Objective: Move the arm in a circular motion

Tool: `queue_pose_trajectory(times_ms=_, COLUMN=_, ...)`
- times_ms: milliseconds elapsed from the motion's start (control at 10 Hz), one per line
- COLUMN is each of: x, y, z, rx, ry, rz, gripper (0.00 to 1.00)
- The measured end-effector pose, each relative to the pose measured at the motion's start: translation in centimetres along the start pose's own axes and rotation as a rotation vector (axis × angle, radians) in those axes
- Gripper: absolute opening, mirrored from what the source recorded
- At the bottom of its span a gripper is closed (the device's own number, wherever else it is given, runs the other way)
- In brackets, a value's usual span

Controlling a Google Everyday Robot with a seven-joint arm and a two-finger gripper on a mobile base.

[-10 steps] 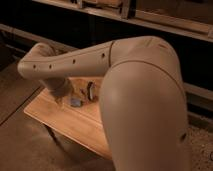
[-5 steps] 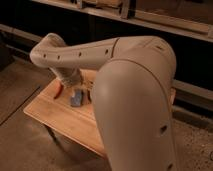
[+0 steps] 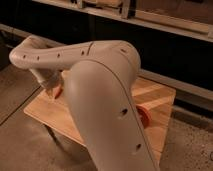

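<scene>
A beige-grey robot arm (image 3: 102, 105) fills most of the frame above a small wooden table (image 3: 159, 96). Its thickest segment rises from the bottom centre to a rounded elbow in the upper middle of the frame. From there a slimmer tube, dotted with a row of small dark holes, runs left to a second bend near the upper left edge, then turns down and back toward the table.

The gripper (image 3: 51, 90) sits at the end of that last short link, at centre left, over the table's left end. In the frame it shows beside a small orange-red object (image 3: 59, 93) lying on the wood (whether the two touch cannot be told). Nor can it be told whether the gripper is spread or pressed together, since shadow and the wrist hide it.

A second orange-red object (image 3: 145, 116) shows on the right part of the tabletop, half hidden behind the big lower segment. The table stands on a grey speckled floor (image 3: 20, 142). Behind it, a pale shelf edge (image 3: 165, 22) crosses the dark upper part of the frame.
</scene>
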Motion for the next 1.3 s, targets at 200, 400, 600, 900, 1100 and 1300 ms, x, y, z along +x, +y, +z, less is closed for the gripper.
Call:
queue_pose_trajectory(times_ms=200, x=2.0, y=3.8, z=-1.2, rx=-0.153, ry=0.019, rz=-0.178, gripper=0.65)
queue_pose_trajectory(times_ms=400, x=3.3, y=3.6, z=-1.9, rx=-0.222, ry=0.029, rz=-0.226, gripper=0.65)
queue_pose_trajectory(times_ms=600, x=4.4, y=-1.1, z=-2.0, rx=-0.230, ry=0.037, rz=-0.176, gripper=0.65)
queue_pose_trajectory(times_ms=900, x=5.3, y=-10.6, z=-2.3, rx=-0.173, ry=0.046, rz=-0.014, gripper=0.65)
queue_pose_trajectory(times_ms=1100, x=4.8, y=-14.9, z=-2.8, rx=-0.133, ry=0.052, rz=0.073, gripper=0.65)
queue_pose_trajectory(times_ms=1300, x=3.0, y=-16.4, z=-3.2, rx=-0.085, ry=0.066, rz=0.116, gripper=0.65)
